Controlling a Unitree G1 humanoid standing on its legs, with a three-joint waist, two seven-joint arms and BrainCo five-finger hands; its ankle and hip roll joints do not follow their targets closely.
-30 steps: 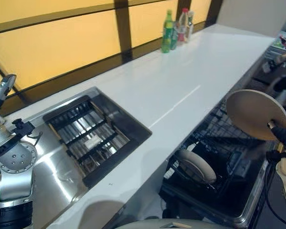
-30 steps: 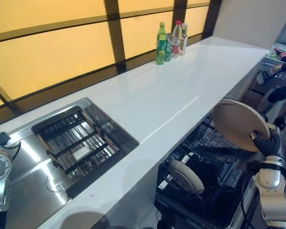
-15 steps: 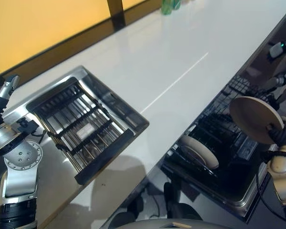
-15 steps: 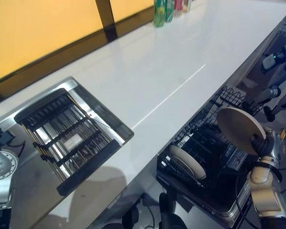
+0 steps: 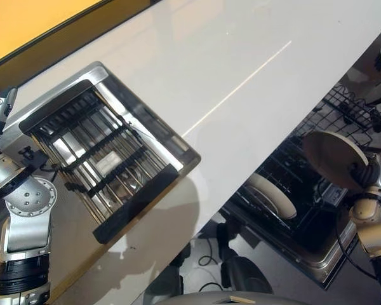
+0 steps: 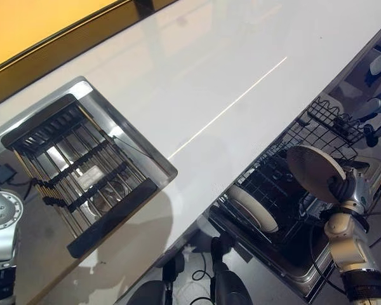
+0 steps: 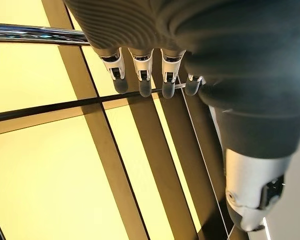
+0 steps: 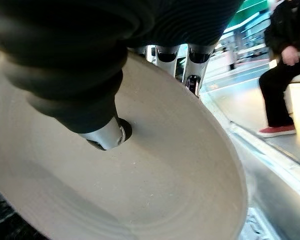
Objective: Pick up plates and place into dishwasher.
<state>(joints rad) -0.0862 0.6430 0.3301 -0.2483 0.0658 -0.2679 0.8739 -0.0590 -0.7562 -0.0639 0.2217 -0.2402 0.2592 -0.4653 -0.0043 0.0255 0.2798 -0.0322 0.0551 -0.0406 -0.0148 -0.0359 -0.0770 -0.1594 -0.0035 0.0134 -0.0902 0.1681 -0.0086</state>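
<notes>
Right hand (image 5: pixel 370 176) pinches a beige plate (image 5: pixel 330 159) above the dishwasher rack (image 5: pixel 286 178), where another plate (image 5: pixel 273 194) stands. Left hand (image 7: pixel 155 60) fingers relaxed, empty.

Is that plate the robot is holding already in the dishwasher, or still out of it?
Still out. The right hand grips the plate above the dishwasher rack, clear of the wires. Another plate already stands in the rack.
</notes>
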